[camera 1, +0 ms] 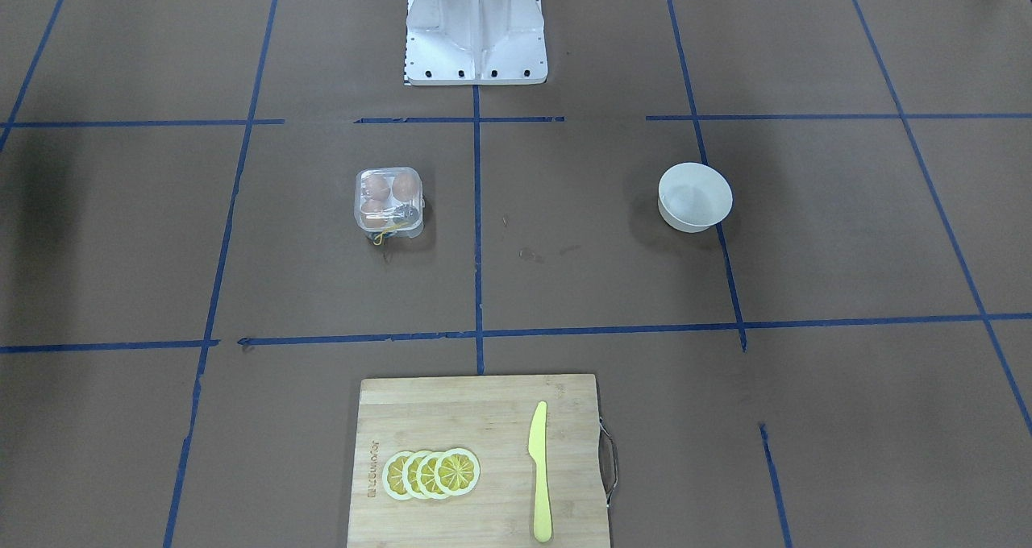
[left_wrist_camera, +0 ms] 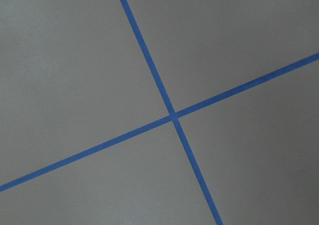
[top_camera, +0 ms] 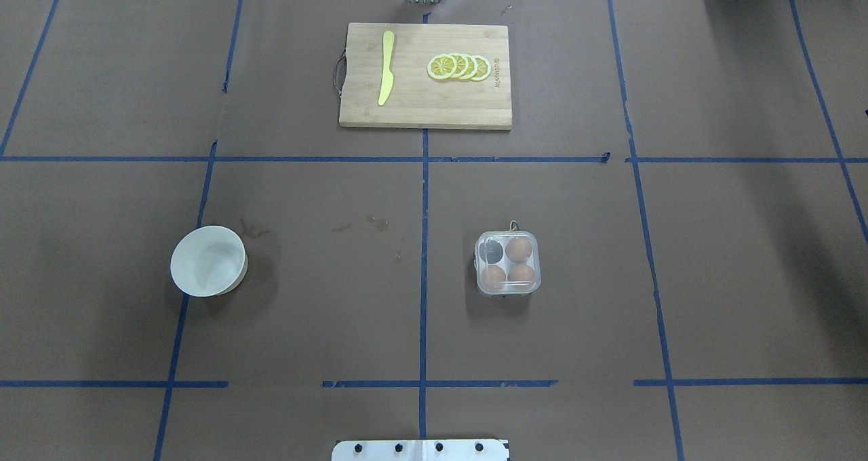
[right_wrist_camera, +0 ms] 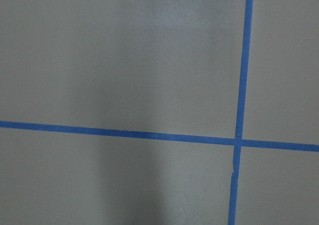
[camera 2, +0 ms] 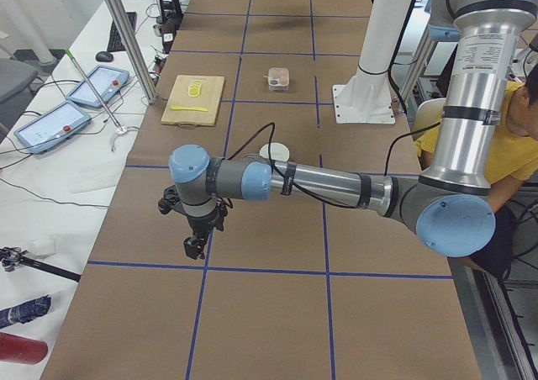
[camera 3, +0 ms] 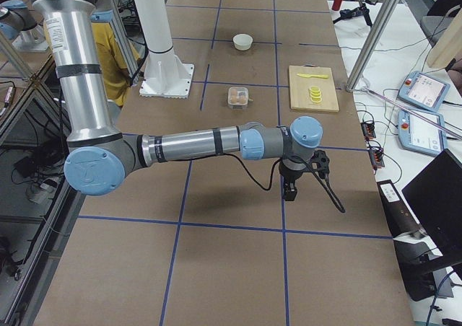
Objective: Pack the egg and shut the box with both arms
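Egg carton [top_camera: 508, 263]: three eggs [top_camera: 519, 249] in, one cell looks empty.
Flimsy slick plastic, fragile load: pinch lid rim gently. Left gripper [camera 2: 195, 247]: fingers apart. Right gripper [camera 3: 290, 192]: can't tell if apart or together.

Light-brown eggs [top_camera: 519, 249], clear box [top_camera: 508, 291], white bowl [top_camera: 207, 261], yellow knife [top_camera: 386, 68].

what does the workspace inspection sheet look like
surface: brown paper table, blue tape grid, small stains mid-table.
job's things: box holds three eggs; fourth cell dark; lid state unclear.
clutter: empty white bowl; cutting board with lemon slices and knife.
grippers: left gripper and right gripper over the paper, far from box; left open, right open or shut unclear.
cables: black cable loops off right wrist.
surroundings: person in yellow near robot; pendants on side tables.
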You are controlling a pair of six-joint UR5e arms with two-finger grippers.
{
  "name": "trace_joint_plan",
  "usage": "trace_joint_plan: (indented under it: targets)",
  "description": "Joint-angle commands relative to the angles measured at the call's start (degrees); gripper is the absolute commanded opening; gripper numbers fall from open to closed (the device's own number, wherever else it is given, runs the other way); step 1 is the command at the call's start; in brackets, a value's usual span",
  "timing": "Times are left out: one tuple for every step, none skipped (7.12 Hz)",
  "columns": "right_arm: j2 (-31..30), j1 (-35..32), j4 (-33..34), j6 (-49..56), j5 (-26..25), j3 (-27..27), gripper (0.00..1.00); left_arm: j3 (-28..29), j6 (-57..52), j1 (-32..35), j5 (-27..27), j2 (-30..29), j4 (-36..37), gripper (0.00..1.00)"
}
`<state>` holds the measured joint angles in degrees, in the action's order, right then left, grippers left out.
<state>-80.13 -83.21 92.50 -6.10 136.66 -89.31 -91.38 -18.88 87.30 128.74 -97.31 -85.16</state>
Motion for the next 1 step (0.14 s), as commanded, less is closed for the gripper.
trace_joint_plan:
  targets:
    - [0.58,0.06,-0.04,0.03,0.10,0.37,1.00,-0.11,0.07,-0.02,-0.24,-0.77,0.26,1.00]
